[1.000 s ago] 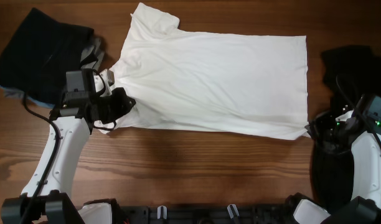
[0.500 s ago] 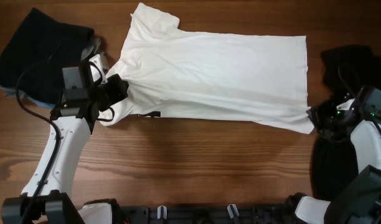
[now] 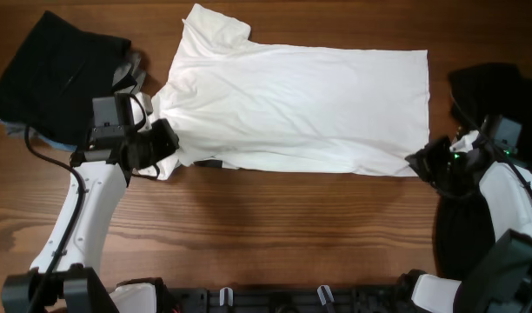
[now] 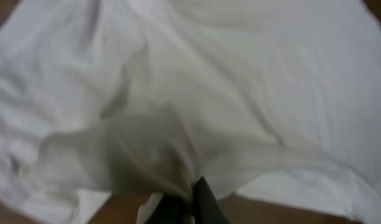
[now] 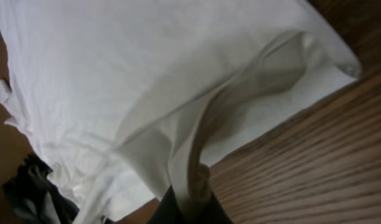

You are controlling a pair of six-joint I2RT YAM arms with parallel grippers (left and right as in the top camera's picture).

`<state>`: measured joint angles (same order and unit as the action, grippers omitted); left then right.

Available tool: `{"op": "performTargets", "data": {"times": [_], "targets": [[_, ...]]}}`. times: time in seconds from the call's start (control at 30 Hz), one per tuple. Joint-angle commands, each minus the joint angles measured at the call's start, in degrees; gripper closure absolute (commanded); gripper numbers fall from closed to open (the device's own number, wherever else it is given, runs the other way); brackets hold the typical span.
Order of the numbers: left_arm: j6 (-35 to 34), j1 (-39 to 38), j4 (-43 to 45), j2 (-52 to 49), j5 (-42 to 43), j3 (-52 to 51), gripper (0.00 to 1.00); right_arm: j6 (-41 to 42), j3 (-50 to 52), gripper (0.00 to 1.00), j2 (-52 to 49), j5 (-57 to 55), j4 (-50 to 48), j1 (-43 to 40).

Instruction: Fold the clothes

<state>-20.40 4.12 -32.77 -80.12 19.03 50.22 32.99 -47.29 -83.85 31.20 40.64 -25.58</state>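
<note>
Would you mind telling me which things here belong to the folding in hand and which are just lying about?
In the job: white T-shirt; left end effector and right end effector, each shut on its near edge.
Lying about: black garment pile at the left; second black garment at the right; neither gripped.

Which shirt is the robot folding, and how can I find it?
Look at the brown wooden table: the big white short-sleeved cotton T-shirt lies spread across its middle. The crumpled black cloth pile on the left and the black cloth heap on the right are dark; only this one is white.
</note>
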Motion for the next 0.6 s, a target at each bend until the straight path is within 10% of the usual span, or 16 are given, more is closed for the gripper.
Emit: {"op": "performTargets", "data": {"times": [0.0,0.3,0.57], "targets": [[0.7,-0.11,-6.75,6.01,-0.55,0.87,0.96,-3.1,-2.82,0.96,6.38,-7.08,8.92,-2.25],[0.5,-0.09,-29.9,12.76,-7.89,0.85,0.96,-4.13,-2.89,0.96,15.28,-23.71,25.33,-5.53],[-0.2,-0.11,-31.17,12.9,-7.65,0.85,0.96,-6.14,-2.89,0.96,15.45,-19.06,26.21,-5.51]]}}
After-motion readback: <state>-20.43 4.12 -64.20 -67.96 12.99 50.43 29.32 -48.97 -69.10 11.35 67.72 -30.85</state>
